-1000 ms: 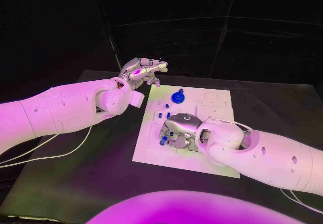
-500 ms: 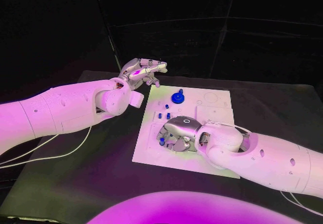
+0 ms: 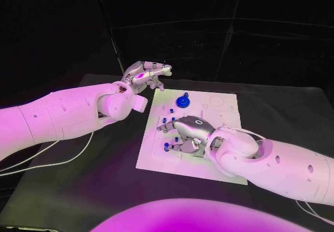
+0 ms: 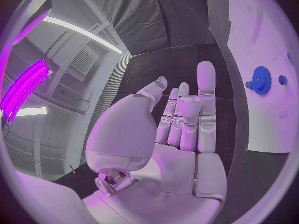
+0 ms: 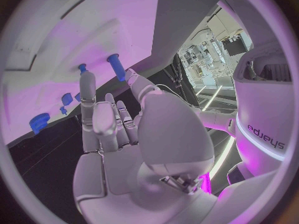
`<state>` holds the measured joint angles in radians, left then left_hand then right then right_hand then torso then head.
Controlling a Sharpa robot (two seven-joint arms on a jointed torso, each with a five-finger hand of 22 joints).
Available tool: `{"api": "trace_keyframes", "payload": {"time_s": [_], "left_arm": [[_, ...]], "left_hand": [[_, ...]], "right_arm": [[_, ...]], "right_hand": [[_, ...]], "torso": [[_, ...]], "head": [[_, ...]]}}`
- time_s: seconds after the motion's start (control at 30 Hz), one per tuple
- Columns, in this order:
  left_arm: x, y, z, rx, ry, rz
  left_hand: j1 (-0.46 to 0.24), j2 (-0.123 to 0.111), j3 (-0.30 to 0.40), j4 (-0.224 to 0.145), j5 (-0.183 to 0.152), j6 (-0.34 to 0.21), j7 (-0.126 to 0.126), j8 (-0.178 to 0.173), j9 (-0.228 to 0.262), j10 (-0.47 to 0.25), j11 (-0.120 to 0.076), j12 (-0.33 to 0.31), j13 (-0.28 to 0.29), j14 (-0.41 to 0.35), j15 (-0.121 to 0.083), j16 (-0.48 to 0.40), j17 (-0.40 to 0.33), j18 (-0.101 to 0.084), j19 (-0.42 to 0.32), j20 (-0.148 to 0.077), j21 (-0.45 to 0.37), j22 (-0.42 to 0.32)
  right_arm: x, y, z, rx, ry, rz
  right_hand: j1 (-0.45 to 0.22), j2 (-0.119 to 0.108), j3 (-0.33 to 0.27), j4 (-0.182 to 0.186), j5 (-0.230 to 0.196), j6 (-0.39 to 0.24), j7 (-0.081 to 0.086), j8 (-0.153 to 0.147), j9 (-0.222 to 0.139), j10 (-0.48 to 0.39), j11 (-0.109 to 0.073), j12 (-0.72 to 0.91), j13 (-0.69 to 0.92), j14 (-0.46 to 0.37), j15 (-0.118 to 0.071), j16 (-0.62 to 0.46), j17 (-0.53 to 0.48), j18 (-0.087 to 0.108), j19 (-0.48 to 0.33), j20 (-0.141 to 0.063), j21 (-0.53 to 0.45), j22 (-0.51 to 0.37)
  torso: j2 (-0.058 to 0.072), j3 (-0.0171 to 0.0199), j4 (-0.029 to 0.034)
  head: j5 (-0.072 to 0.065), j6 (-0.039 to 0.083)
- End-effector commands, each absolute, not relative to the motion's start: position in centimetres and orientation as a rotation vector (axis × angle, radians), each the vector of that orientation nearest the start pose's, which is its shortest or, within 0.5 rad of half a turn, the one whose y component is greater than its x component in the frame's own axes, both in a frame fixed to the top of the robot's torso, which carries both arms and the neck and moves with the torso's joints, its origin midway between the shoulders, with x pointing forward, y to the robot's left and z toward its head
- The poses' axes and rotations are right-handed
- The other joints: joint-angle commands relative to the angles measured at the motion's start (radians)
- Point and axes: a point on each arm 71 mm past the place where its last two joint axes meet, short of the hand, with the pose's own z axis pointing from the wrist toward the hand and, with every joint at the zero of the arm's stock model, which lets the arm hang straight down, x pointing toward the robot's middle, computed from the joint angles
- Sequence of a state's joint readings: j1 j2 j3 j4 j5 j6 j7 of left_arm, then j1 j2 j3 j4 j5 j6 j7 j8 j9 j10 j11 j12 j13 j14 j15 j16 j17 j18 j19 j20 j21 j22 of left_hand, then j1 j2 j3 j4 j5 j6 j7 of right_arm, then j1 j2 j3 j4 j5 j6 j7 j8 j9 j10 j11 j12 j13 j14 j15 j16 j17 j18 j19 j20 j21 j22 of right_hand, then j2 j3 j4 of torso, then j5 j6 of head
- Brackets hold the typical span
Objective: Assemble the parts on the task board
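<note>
You see the black table (image 3: 83, 183) bearing the white task board (image 3: 160, 157) at its middle. Your right hand (image 3: 187, 133) hovers over the board's near half, fingers spread, holding nothing. Your left hand (image 3: 145, 73) hangs beyond the board's far left corner, fingers loosely apart, empty. A blue gear (image 3: 184, 100) stands on the far half; small blue pegs (image 3: 171, 110) lie near the right hand.

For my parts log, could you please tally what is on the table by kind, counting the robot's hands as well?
White rectangular task board: 1
Blue toothed plastic gear: 1
Small blue pegs: 6 in view; more may be hidden
Silver robot hands: 2 (left hand, right hand)
Total: 10
</note>
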<state>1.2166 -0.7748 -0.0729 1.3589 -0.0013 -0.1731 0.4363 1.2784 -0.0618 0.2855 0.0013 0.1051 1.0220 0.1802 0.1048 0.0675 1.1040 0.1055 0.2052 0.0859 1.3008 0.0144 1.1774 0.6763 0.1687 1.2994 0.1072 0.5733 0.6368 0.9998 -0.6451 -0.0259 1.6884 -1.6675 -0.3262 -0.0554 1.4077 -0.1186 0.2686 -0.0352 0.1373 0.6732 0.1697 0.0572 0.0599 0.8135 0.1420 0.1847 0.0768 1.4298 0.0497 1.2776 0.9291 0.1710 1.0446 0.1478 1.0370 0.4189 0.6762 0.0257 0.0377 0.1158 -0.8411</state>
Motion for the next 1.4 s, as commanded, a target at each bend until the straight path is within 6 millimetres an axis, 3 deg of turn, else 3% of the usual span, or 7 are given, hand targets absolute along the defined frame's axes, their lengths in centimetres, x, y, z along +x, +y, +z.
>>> {"api": "trace_keyframes", "payload": {"time_s": [0.03, 0.2, 0.4, 0.5, 0.8, 1.07, 1.4], "left_arm": [[51.6, 21.9, -18.7, -1.063, 1.413, -1.614], [51.6, 22.2, -18.6, -1.063, 1.407, -1.608], [51.6, 22.5, -18.6, -1.063, 1.402, -1.607], [51.6, 22.5, -18.6, -1.062, 1.403, -1.610], [51.5, 22.6, -18.6, -1.062, 1.403, -1.611], [51.5, 22.8, -18.6, -1.062, 1.401, -1.608], [51.5, 22.9, -18.6, -1.063, 1.401, -1.607]], "left_hand": [[0.006, 0.007, 0.001, 0.000, 0.003, 0.001, -0.006, 0.004, 0.000, -0.007, -0.003, 0.006, -0.001, -0.006, 0.001, 0.006, -0.001, 0.013, 0.001, 0.005, -0.006, -0.001], [0.007, 0.007, 0.001, 0.000, 0.003, 0.001, -0.007, 0.004, 0.000, -0.007, -0.003, 0.006, -0.001, -0.006, 0.001, 0.007, 0.000, 0.013, 0.001, 0.005, -0.006, -0.001], [0.007, 0.007, 0.001, 0.000, 0.003, 0.001, -0.007, 0.005, 0.001, -0.006, -0.004, 0.007, -0.001, -0.005, 0.001, 0.008, 0.001, 0.013, 0.001, 0.005, -0.006, -0.001], [0.008, 0.006, 0.000, -0.001, 0.002, 0.002, -0.007, 0.006, 0.001, -0.005, -0.004, 0.008, -0.001, -0.006, 0.001, 0.008, 0.000, 0.013, 0.002, 0.005, -0.006, -0.001], [0.009, 0.004, 0.000, -0.001, 0.002, 0.003, -0.008, 0.007, 0.001, -0.005, -0.004, 0.009, -0.001, -0.005, 0.001, 0.008, 0.001, 0.013, 0.002, 0.005, -0.006, -0.001], [0.009, 0.004, 0.000, -0.001, 0.002, 0.003, -0.008, 0.007, 0.001, -0.005, -0.004, 0.009, -0.001, -0.005, 0.001, 0.008, 0.001, 0.013, 0.002, 0.005, -0.006, -0.001], [0.009, 0.004, -0.001, -0.001, 0.002, 0.003, -0.008, 0.007, 0.001, -0.004, -0.004, 0.009, 0.000, -0.005, 0.001, 0.008, 0.001, 0.013, 0.002, 0.005, -0.006, -0.001]], "right_arm": [[38.4, -6.7, -21.9, -0.325, 1.532, 1.101], [38.8, -11.0, -20.7, -0.119, 1.602, 1.076], [39.5, -16.5, -20.3, 0.117, 1.700, 0.963], [39.5, -18.8, -20.4, 0.184, 1.743, 0.891], [39.2, -22.7, -21.2, 0.207, 1.860, 0.639], [38.7, -23.8, -22.0, 0.168, 1.934, 0.466], [37.9, -23.8, -23.6, 0.169, 2.010, 0.384]], "right_hand": [[0.009, 0.006, -0.007, -0.002, 0.002, 0.025, 0.007, 0.004, 0.003, 0.018, -0.008, 0.021, 0.003, 0.012, -0.008, 0.006, 0.010, 0.016, 0.014, -0.005, 0.000, -0.001], [-0.022, 0.030, -0.013, 0.022, 0.009, 0.233, 0.029, 0.057, 0.027, 0.191, -0.020, 0.115, 0.021, 0.043, -0.018, 0.046, 0.083, 0.016, 0.039, -0.012, 0.014, 0.002], [-0.132, 0.000, -0.107, 0.106, -0.040, 0.270, -0.031, 0.085, 0.029, 0.476, -0.090, 0.335, 0.147, 0.073, -0.076, 0.113, 0.198, 0.003, 0.104, -0.062, 0.066, 0.079], [-0.143, 0.009, -0.177, 0.148, -0.023, 0.280, -0.046, 0.123, 0.034, 0.528, -0.101, 0.748, 0.602, 0.084, -0.088, 0.152, 0.271, -0.003, 0.135, -0.081, 0.080, 0.113], [-0.146, 0.041, -0.339, 0.250, 0.030, 0.283, -0.056, 0.233, 0.058, 0.601, -0.110, 1.185, 1.165, 0.107, -0.091, 0.229, 0.449, -0.016, 0.183, -0.084, 0.116, 0.193], [-0.163, 0.026, -0.411, 0.321, 0.061, 0.268, -0.057, 0.272, 0.067, 0.618, -0.111, 1.220, 1.226, 0.115, -0.091, 0.248, 0.501, -0.024, 0.202, -0.084, 0.139, 0.240], [-0.183, 0.017, -0.434, 0.328, 0.100, 0.266, -0.059, 0.297, 0.074, 0.619, -0.112, 1.224, 1.238, 0.117, -0.091, 0.253, 0.515, -0.026, 0.205, -0.084, 0.145, 0.253]], "torso": [[-0.002, -0.0010, -0.0007], [-0.004, -0.0009, -0.0030], [-0.010, -0.0029, -0.0142], [-0.012, -0.0024, -0.0196], [-0.016, -0.0027, -0.0250], [-0.018, -0.0038, -0.0261], [-0.016, -0.0035, -0.0239]], "head": [[-0.013, 0.007], [-0.041, 0.020], [-0.072, 0.039], [-0.087, 0.042], [-0.118, 0.051], [-0.128, 0.048], [-0.132, 0.045]]}}
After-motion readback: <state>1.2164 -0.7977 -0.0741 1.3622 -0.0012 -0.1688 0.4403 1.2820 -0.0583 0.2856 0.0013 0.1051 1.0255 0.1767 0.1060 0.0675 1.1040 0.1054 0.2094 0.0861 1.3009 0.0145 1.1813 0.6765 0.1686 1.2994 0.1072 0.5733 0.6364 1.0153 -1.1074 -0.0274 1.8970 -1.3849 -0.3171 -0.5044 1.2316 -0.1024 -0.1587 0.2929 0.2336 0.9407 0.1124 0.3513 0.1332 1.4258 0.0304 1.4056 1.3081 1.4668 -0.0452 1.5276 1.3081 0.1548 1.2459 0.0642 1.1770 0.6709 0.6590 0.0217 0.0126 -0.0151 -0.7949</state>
